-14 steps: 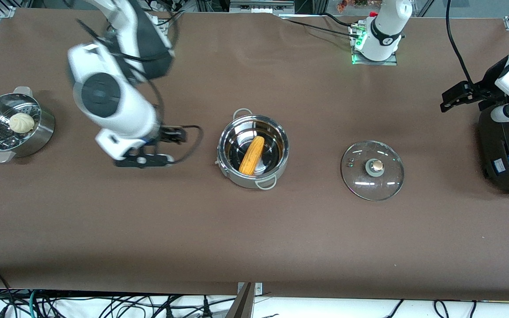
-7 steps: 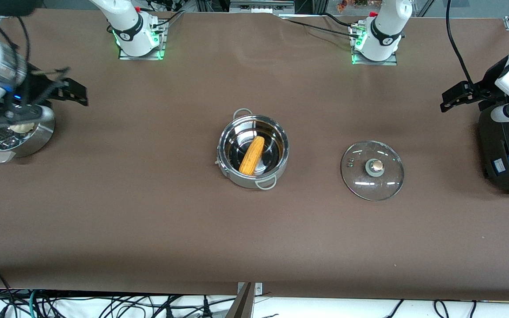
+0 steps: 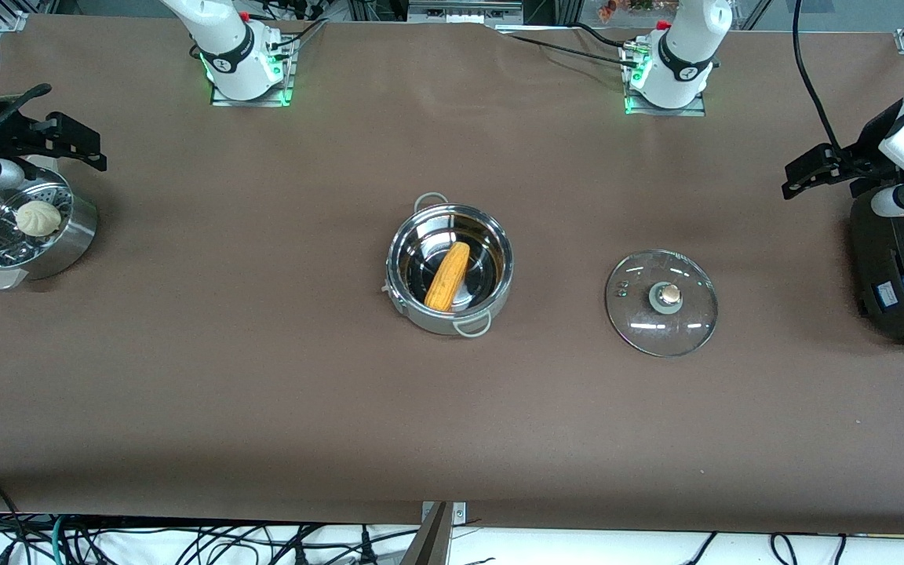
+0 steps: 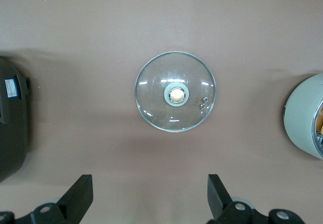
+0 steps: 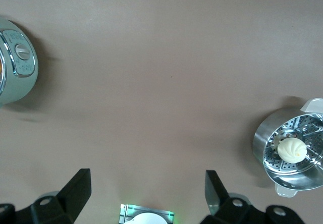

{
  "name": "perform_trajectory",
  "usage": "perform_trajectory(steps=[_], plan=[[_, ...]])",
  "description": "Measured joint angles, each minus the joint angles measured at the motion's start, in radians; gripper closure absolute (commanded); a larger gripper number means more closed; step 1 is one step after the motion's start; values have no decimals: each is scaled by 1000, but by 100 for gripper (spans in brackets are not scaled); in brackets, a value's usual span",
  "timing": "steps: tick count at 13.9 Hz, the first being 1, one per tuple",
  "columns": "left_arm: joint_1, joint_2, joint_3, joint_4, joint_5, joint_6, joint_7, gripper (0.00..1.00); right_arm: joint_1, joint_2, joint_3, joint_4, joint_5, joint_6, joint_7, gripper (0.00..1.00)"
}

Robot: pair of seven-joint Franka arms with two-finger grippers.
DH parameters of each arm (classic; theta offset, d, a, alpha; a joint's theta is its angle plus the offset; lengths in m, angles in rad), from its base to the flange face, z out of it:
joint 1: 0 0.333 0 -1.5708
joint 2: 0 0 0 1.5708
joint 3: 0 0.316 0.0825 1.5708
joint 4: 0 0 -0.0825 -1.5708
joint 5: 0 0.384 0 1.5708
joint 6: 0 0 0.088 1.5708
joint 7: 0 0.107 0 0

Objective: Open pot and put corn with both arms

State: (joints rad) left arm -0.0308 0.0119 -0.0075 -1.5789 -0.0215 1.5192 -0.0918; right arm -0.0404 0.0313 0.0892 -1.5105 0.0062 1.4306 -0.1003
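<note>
Right gripper (image 3: 67, 145): mine, up in the air over the right arm's end of the table, beside the steamer; my two fingers (image 5: 75, 191) stand wide apart with nothing between them.

Steamer bowl (image 3: 67, 235): perforated steel, sitting at the right arm's end of the table with a white bun (image 3: 38, 217) in it (the bun lies loose on the holes).

Pot (image 3: 499, 294): shiny steel, near the middle of the table, uncovered, one wire loop handle toward the bases and one toward the front camera.

Corn (image 3: 448, 276): inside the pot, lying slantwise on the bottom, shorter than the pot is wide.

Lid (image 3: 632, 314): round glass with a tan knob (image 3: 668, 296), flat on the table beside the pot, toward the left arm's end, well apart from the pot's rim.

Left gripper (image 3: 813, 169): mine too, hanging in the air over the table just beside the black cooker (image 3: 903, 267); fingers (image 4: 78, 199) spread wide and empty (the lid shows on the table between them in the left wrist view).

Table (image 3: 264, 408): brown cover.
</note>
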Motion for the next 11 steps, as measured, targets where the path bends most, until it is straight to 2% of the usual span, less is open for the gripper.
perform_trajectory(steps=[11], plan=[[1,0,2,0,0,0,7,0,0,0,5,1,-12,-3,-1,0]])
